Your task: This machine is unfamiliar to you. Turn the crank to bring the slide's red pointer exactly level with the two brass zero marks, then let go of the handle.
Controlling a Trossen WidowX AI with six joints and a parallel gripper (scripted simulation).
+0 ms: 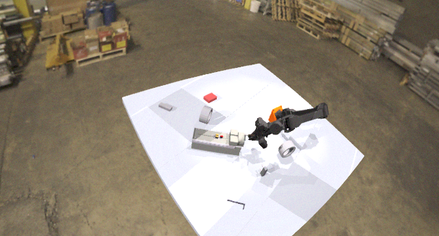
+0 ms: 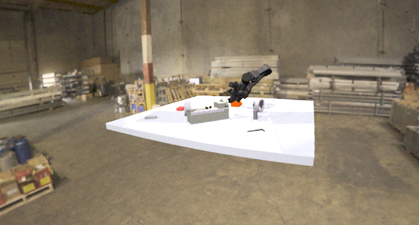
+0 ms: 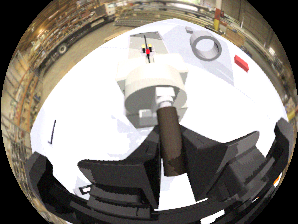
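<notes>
The grey machine point(image 1: 214, 146) point(image 2: 207, 115) lies in the middle of the white table point(image 1: 206, 195). At its right end is a pale crank disc point(image 1: 239, 138) point(image 3: 154, 82) with a brown handle point(image 3: 170, 137) sticking out. My gripper point(image 1: 251, 136) point(image 2: 231, 100) point(image 3: 165, 128) is at that end and is shut on the handle. On the slide, the red pointer point(image 1: 221, 136) point(image 3: 148, 48) sits close beside the brass marks point(image 1: 217, 136), a little towards the crank. It is too small to tell the exact offset.
Two tape rolls point(image 1: 206, 114) point(image 1: 287, 149) stand near the machine. A red block point(image 1: 210, 97), a grey block point(image 1: 165, 106), a small dark block point(image 1: 263, 171), an orange piece point(image 1: 275, 113) behind the arm and a black hex key point(image 1: 236, 204) point(image 2: 256, 130) lie on the table.
</notes>
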